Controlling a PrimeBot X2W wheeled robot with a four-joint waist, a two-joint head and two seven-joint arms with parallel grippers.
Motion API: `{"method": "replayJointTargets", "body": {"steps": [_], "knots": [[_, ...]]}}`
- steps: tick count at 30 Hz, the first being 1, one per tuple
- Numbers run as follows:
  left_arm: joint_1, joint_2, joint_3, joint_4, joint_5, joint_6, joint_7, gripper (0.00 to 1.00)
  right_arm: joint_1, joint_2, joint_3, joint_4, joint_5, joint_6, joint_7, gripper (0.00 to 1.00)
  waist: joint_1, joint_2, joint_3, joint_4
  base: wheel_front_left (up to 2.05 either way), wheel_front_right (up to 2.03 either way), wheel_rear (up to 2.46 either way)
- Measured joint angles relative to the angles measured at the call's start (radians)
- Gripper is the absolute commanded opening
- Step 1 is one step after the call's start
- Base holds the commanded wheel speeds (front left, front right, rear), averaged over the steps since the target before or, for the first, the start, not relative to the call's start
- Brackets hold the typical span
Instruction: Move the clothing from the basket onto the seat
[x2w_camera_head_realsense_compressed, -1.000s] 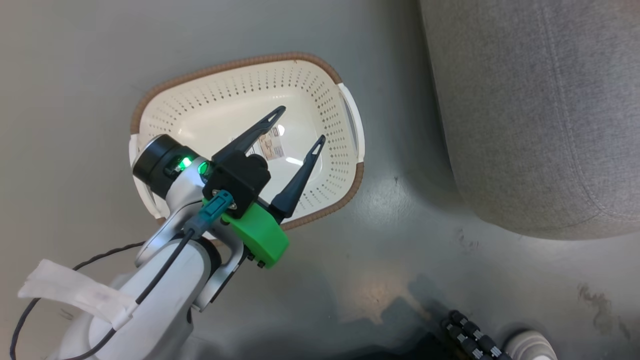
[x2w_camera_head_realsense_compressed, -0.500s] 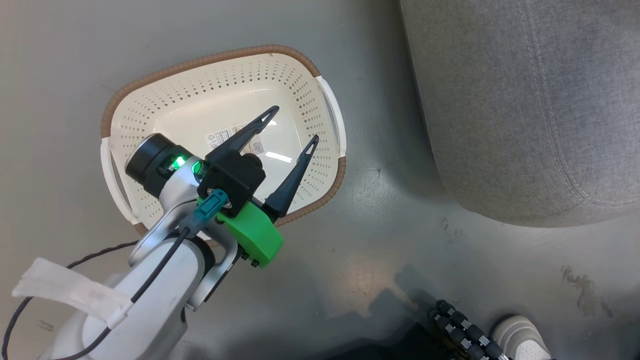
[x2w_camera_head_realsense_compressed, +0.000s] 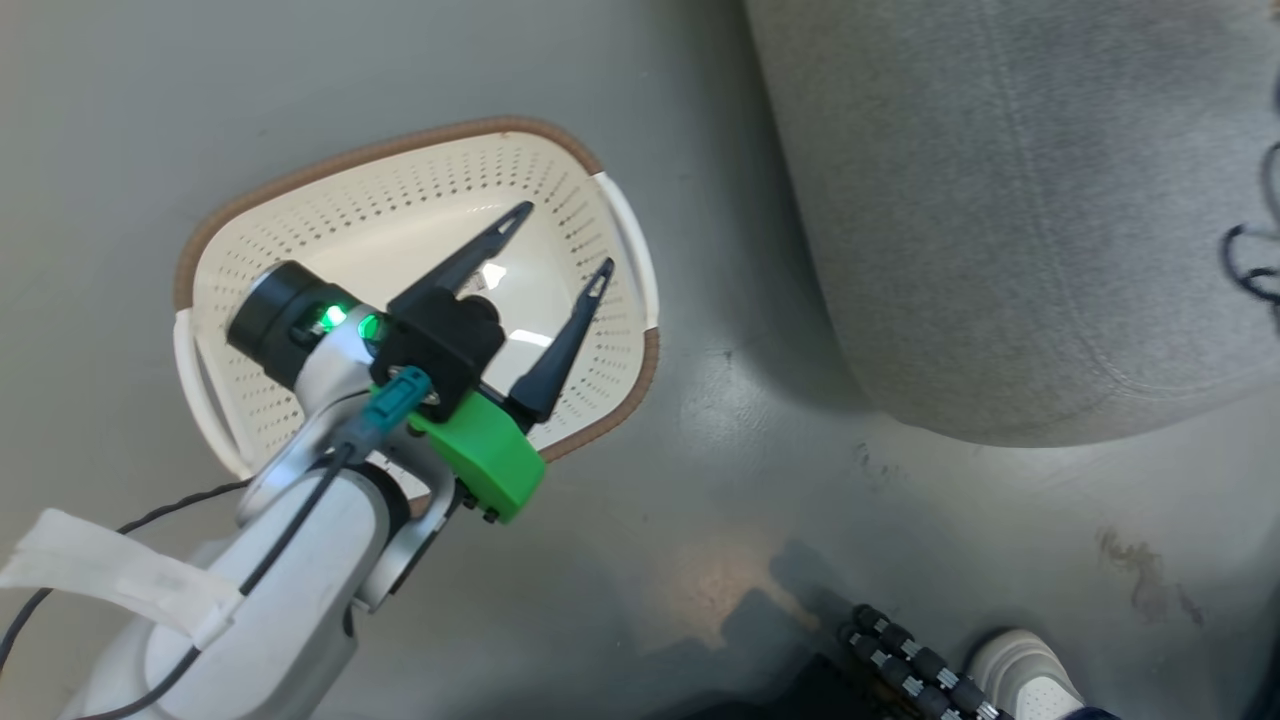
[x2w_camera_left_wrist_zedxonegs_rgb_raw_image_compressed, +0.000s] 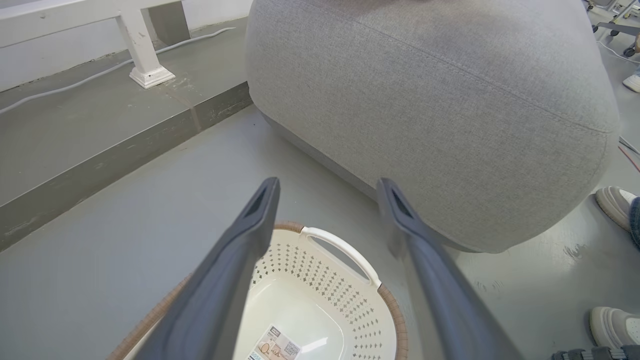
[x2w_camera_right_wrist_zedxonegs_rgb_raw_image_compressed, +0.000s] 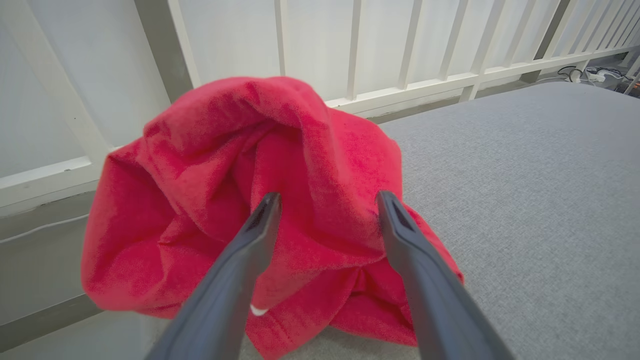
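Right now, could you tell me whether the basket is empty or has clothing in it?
Empty, as far as shows: the basket has a bare cream floor with its label exposed. The red clothing lies on the seat.

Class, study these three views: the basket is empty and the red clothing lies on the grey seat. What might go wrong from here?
1. The clothing seems heaped close to the seat's edge, so it may slip off.
2. The right gripper's open fingers flank the heap; pulling back might snag and drag it.
3. A person's shoe stands near the basket; the left gripper, open above that basket, might hit the person if it swings.
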Motion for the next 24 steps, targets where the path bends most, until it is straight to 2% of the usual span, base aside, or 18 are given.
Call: {"method": "replayJointTargets", "body": {"steps": [9, 14, 24], "knots": [[0.003, 0.019, 0.024, 0.024, -0.016, 0.002, -0.024, 1.00, 0.097, 0.073, 0.027, 0.007, -0.007, 0.042, -0.012, 1.00, 0.0000, 0.0000, -0.041, -0.059, 0.00, 0.00, 0.00], [0.016, 0.019, 0.046, 0.044, -0.027, 0.003, -0.055, 1.00, 0.146, 0.078, 0.016, -0.015, -0.015, 0.044, -0.012, 1.00, 0.0000, 0.0000, -0.083, -0.088, 0.00, 0.00, 0.00], [0.074, -0.010, 0.086, 0.104, -0.088, 0.028, -0.135, 1.00, 0.233, 0.064, 0.015, -0.142, -0.071, 0.071, -0.013, 1.00, -0.0001, 0.0000, -0.196, -0.109, 0.00, 0.00, 0.00]]}}
